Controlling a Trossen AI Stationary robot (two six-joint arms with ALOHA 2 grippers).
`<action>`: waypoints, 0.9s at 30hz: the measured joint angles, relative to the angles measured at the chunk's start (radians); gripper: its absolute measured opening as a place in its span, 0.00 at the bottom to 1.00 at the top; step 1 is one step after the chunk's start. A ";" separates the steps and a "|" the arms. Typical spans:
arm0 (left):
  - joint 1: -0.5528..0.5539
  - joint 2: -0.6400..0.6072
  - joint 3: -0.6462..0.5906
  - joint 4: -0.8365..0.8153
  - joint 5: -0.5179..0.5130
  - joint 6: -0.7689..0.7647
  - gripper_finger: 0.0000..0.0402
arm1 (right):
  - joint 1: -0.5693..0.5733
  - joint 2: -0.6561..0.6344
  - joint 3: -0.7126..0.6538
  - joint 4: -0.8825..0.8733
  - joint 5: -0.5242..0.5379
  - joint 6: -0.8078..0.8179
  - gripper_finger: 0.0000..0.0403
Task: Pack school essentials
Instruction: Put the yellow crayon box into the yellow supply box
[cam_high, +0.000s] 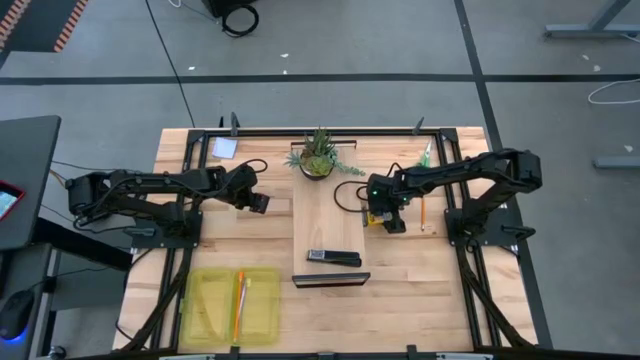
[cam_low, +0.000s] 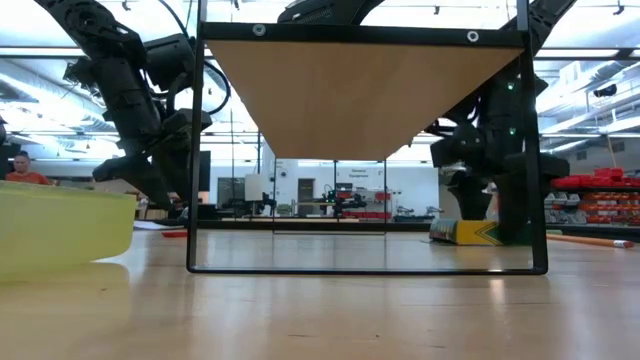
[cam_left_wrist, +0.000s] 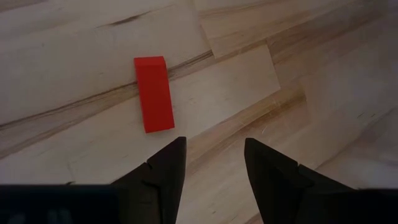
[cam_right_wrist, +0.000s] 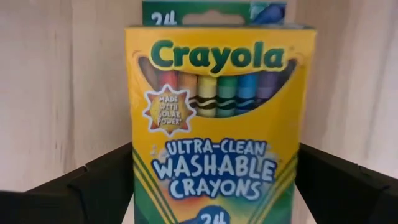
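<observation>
A yellow-green crayon box lies flat on the table right of the middle, also seen in the low view as the crayon box. My right gripper points down over it, open, with one finger on each long side of the box. A small red eraser lies flat on the wood. My left gripper hangs open just above the table beside the eraser, with nothing between its fingers. In the high view my left gripper is left of the middle and my right gripper is right of it. My right gripper's fingers stand close against the crayon box's two long sides, coming from above and lying across the box. Whether they touch it I cannot tell. The box lies flat on the table.
A yellow open container with an orange pen inside stands at the near left. A potted plant is at the far middle, with a black stapler-like bar nearer. A pencil, green scissors and a note pad also lie about.
</observation>
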 joint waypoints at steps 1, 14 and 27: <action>0.000 0.000 0.000 0.000 0.000 0.000 0.43 | 0.000 0.005 0.001 0.001 0.000 0.001 0.99; -0.002 0.000 0.000 0.000 0.018 0.001 0.43 | 0.000 0.017 0.003 0.005 0.007 0.008 0.90; 0.000 -0.063 0.075 -0.068 0.009 0.087 0.43 | 0.000 -0.082 -0.004 -0.102 0.008 0.086 0.83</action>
